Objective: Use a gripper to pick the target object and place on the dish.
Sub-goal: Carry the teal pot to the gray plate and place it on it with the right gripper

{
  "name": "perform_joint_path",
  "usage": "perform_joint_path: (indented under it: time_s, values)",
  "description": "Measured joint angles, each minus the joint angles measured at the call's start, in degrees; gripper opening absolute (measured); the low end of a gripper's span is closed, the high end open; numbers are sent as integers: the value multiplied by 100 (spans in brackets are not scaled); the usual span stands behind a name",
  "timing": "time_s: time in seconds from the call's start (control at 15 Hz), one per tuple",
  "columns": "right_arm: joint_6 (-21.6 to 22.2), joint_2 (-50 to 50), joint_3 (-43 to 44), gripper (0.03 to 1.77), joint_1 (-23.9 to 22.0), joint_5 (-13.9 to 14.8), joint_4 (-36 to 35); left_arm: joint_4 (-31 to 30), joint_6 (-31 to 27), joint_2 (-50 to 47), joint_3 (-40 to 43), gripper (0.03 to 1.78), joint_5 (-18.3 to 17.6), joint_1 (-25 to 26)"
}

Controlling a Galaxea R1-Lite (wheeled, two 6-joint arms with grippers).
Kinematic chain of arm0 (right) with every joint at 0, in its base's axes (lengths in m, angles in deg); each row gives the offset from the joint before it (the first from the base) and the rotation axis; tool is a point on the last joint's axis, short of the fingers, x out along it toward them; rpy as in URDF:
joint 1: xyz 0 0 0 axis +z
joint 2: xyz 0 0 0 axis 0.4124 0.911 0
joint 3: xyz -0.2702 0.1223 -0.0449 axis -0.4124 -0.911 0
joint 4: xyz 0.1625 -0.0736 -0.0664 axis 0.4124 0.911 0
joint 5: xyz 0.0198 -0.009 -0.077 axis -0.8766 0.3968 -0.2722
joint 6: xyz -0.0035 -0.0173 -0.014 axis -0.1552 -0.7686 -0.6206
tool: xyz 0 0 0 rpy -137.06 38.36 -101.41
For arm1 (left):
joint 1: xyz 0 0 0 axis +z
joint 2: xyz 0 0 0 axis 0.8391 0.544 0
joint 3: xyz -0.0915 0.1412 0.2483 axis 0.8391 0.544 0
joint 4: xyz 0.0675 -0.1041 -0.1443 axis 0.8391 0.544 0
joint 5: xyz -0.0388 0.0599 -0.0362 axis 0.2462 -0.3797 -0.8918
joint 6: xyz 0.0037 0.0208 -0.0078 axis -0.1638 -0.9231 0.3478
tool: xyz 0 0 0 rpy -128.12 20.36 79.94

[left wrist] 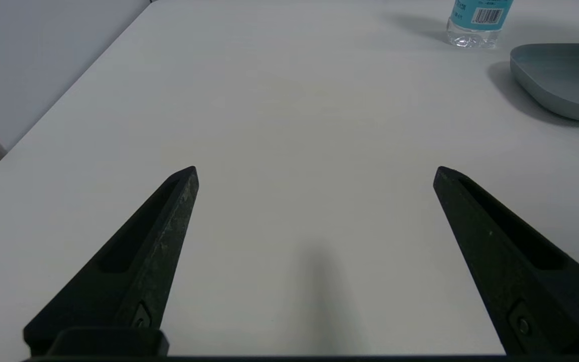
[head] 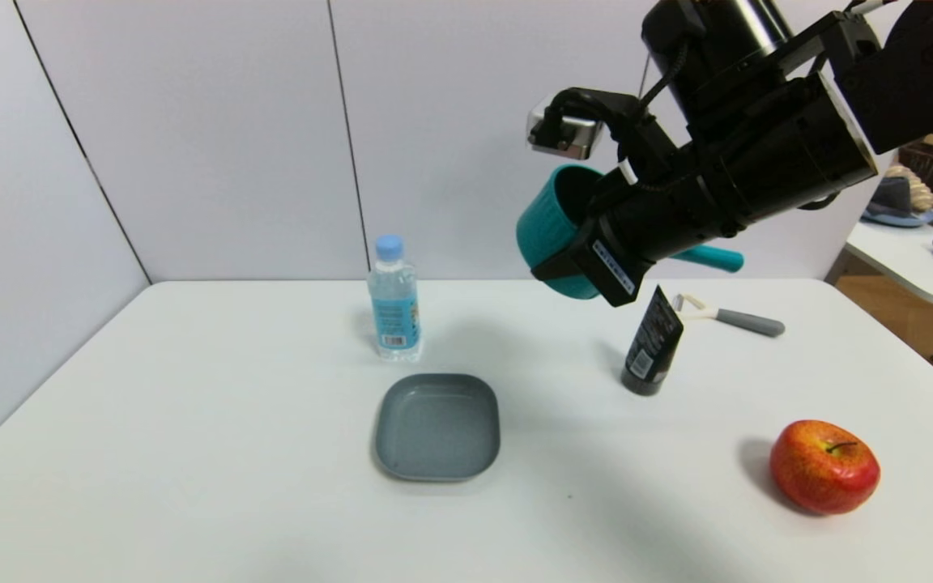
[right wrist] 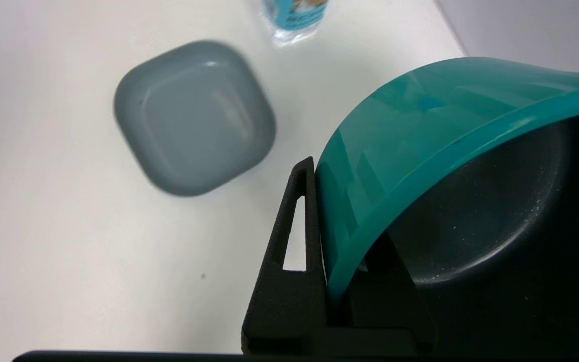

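Observation:
The teal saucepan (head: 543, 231) hangs tilted in the air above the table's back right, its dark inside facing the arm and its straight handle (head: 713, 259) pointing right. My right gripper (head: 576, 263) is shut on the pan's wall, one finger outside and one inside. The right wrist view shows the same grip (right wrist: 342, 211) on the saucepan (right wrist: 420, 125). The grey square dish (head: 437, 427) lies bare on the table, lower and to the left of the pan, also seen as the dish (right wrist: 194, 118). My left gripper (left wrist: 314, 173) stands open over bare table, left of the dish (left wrist: 566, 75).
A water bottle (head: 394, 300) stands just behind the dish. A black tube (head: 651, 344) stands upright under the held pan, with a grey-handled peeler (head: 730, 318) behind it. A red apple (head: 824, 465) sits at the front right. A side table (head: 912, 267) stands far right.

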Motion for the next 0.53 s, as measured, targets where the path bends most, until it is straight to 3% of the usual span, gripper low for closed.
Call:
perform_joint_path:
  time_s: [0.33, 0.53]
  values:
    - [-33, 115, 0, 14, 649, -99, 121, 0, 2, 0, 0, 169, 2, 0]
    - [-56, 366, 0, 14, 965, 77, 129, 0, 2, 0, 0, 169, 0, 0]
